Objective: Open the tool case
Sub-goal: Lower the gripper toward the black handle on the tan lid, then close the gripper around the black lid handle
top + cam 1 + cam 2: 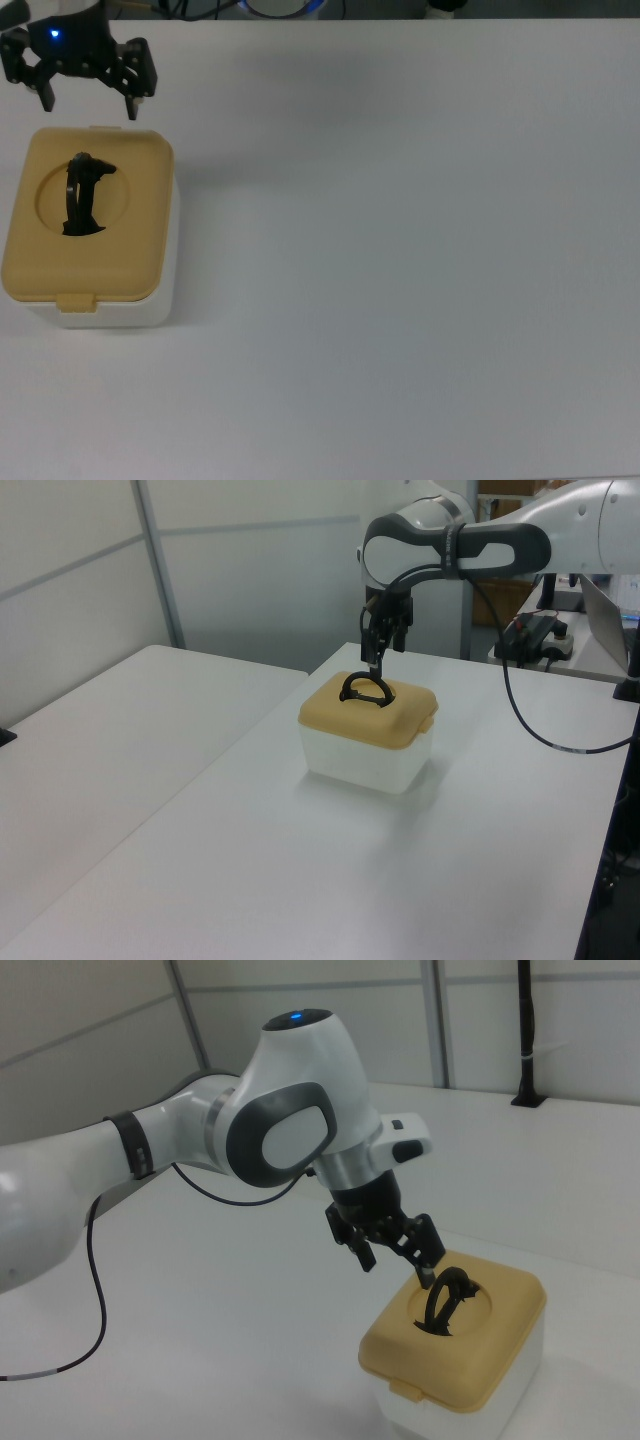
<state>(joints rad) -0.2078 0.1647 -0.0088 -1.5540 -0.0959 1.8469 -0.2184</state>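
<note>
The tool case (120, 308) is a white box with a tan-yellow lid (130, 260), standing shut at the top view's left. Its black handle (82, 195) stands upright in the lid's round recess, and a small latch tab (76, 300) sits on the edge nearest the top view's bottom. My gripper (88, 103) hangs open and empty just beyond the lid's far edge, above the case and touching nothing. In the left view the gripper (378, 662) is right above the handle (366, 690). In the right view the gripper (396, 1265) hovers beside the handle (447, 1305), over the lid (500, 1340).
The case stands on a wide white table (400, 260). A second white table (120, 730) lies at the left view's left. A black cable (540, 730) loops from the arm on the left view's right, near equipment (535, 635) at the table's far end.
</note>
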